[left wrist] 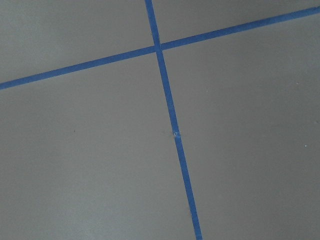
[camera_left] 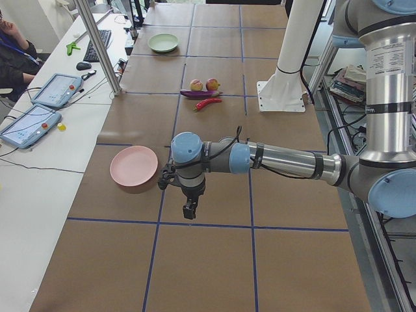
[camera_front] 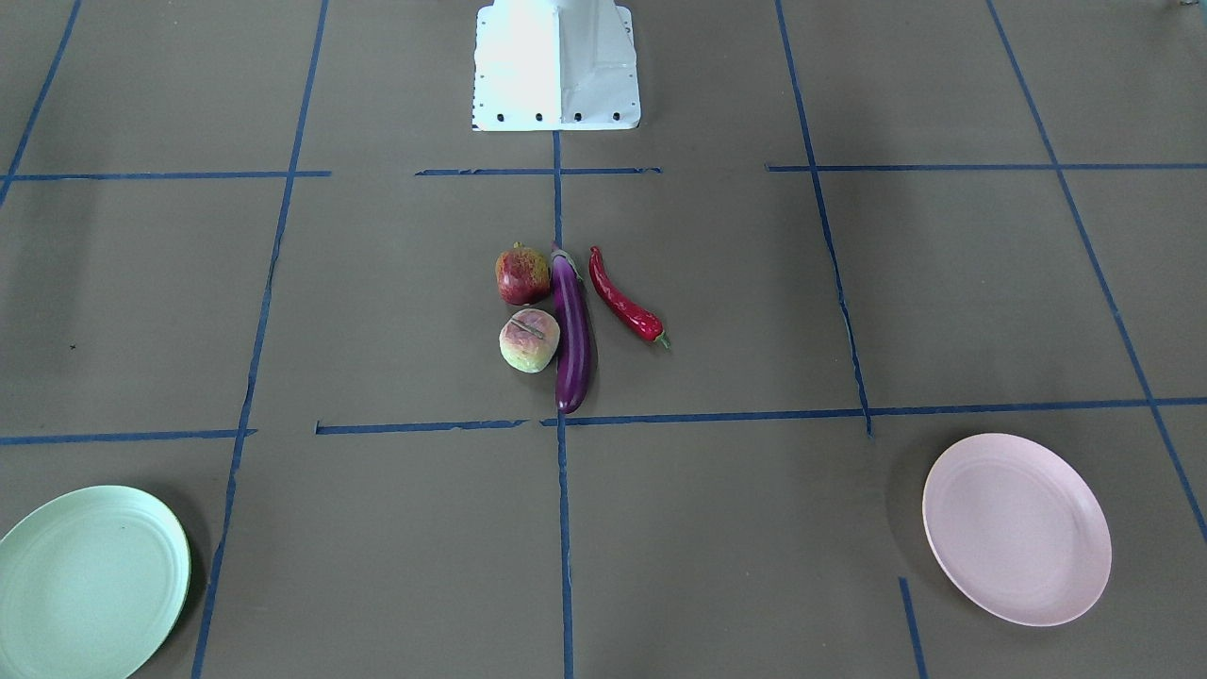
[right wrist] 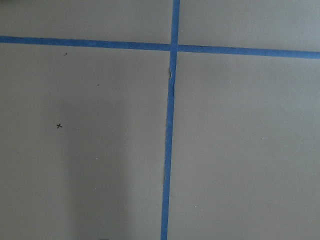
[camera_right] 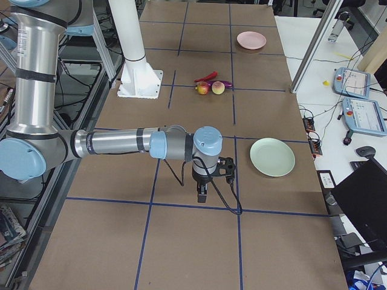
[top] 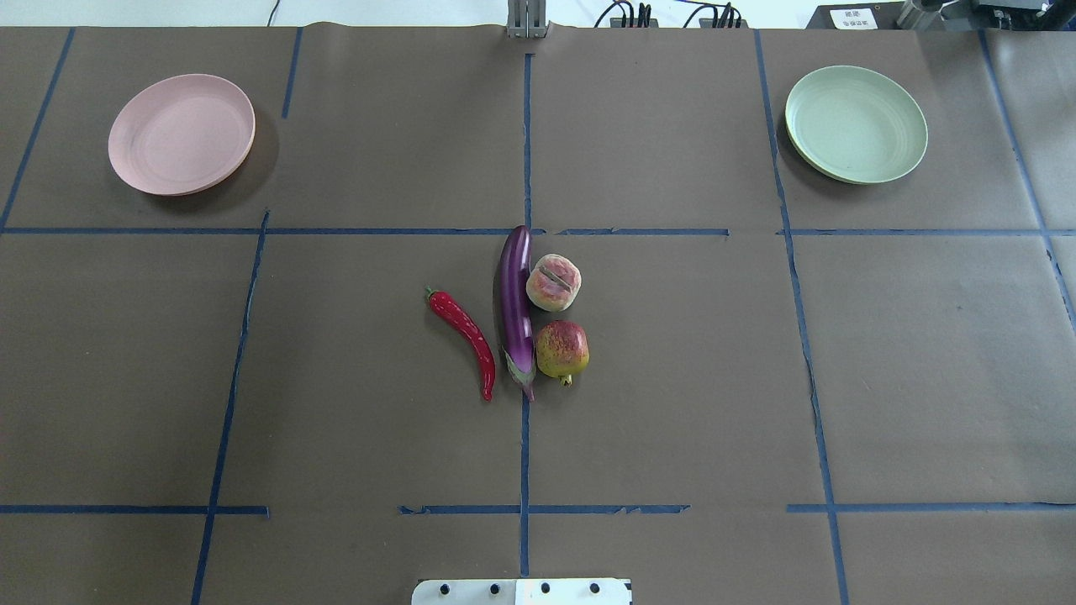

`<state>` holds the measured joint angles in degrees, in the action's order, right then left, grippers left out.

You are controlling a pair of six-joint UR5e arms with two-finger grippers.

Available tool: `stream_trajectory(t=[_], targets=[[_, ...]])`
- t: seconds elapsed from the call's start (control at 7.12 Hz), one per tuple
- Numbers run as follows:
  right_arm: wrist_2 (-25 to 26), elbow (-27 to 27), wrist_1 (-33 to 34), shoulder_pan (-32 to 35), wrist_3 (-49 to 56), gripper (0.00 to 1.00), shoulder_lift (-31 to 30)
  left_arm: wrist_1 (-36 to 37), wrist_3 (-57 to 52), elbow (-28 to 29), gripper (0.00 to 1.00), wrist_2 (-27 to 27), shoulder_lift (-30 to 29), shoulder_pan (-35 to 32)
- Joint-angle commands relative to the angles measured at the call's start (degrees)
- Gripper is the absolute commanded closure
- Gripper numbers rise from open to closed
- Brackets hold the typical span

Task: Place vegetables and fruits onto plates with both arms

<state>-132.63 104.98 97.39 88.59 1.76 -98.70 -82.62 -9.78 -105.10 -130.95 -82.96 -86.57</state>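
Note:
The purple eggplant lies at the table's middle. The red chili is on its left, and the peach-like fruit and pomegranate-like fruit touch its right side. The pink plate sits far left and the mint green plate far right, both bare. My left gripper hangs over bare table beside the pink plate. My right gripper hangs near the green plate. I cannot tell whether either is open or shut. Both wrist views show only table and blue tape.
The white base block stands at the robot's edge of the table. Blue tape lines grid the brown surface. Tablets and a seated person are on the operators' side. A metal post stands at that edge.

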Motion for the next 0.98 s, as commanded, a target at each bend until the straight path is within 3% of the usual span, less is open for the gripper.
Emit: stream_trajectory(t=[0.0, 0.28, 0.84], targets=[[0.0, 0.5, 0.0, -0.1, 0.0, 0.0, 0.2, 0.0, -0.4, -0.1, 0.0, 0.0, 0.0, 0.0], [-0.1, 3.8, 0.0, -1.6, -0.1, 0.0, 2.0, 0.0, -0.3, -0.5, 0.0, 0.0, -0.1, 0.0], [0.2, 5.4, -0.4, -15.5, -6.5, 0.0, 17.0, 0.0, -0.2, -1.0, 0.0, 0.1, -0.2, 0.1]])
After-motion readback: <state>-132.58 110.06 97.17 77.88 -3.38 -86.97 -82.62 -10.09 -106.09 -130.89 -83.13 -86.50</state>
